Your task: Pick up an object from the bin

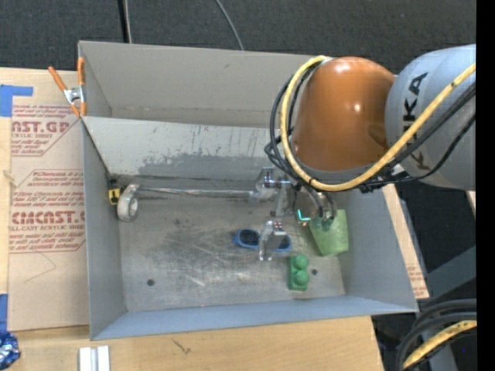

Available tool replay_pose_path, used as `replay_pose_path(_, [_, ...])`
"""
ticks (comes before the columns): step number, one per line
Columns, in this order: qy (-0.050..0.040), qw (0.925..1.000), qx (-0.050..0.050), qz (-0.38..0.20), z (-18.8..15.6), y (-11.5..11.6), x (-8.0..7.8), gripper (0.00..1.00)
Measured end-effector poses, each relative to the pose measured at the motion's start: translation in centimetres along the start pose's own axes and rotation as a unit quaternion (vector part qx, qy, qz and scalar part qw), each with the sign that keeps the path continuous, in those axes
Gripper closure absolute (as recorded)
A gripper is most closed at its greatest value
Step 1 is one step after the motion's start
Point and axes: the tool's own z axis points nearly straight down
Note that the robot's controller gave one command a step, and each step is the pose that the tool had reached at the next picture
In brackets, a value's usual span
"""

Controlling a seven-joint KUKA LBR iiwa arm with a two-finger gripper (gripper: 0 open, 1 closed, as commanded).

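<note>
Where the floor of the grey metal bin [232, 319] meets its lower wall, a small dark-green knobbed plastic block [298, 273] lies loose. Just above it, right of centre, the metal gripper [267, 246] stands low over a flat blue oval thing [247, 239], probably the chosen pick; whether it is clenched I cannot tell. A pale-green soft lump [332, 236] sits to the right, a silver ring [126, 202] far left.

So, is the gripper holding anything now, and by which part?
It cannot be told: the gripper is down at a small blue thing in the bin, but no hold on it is visible.
</note>
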Motion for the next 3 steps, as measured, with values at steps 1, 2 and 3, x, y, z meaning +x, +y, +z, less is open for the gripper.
replay_pose_path(1, [-0.0003,0.9999,0.000,-0.013,10.6,-1.8,-2.2,0.00])
replay_pose_path(2, [-0.0068,1.0000,0.000,-0.001,16.6,-6.0,-3.0,0.00])
replay_pose_path(3, [-0.0057,1.0000,-0.001,-0.002,16.2,-5.8,-3.1,1.00])
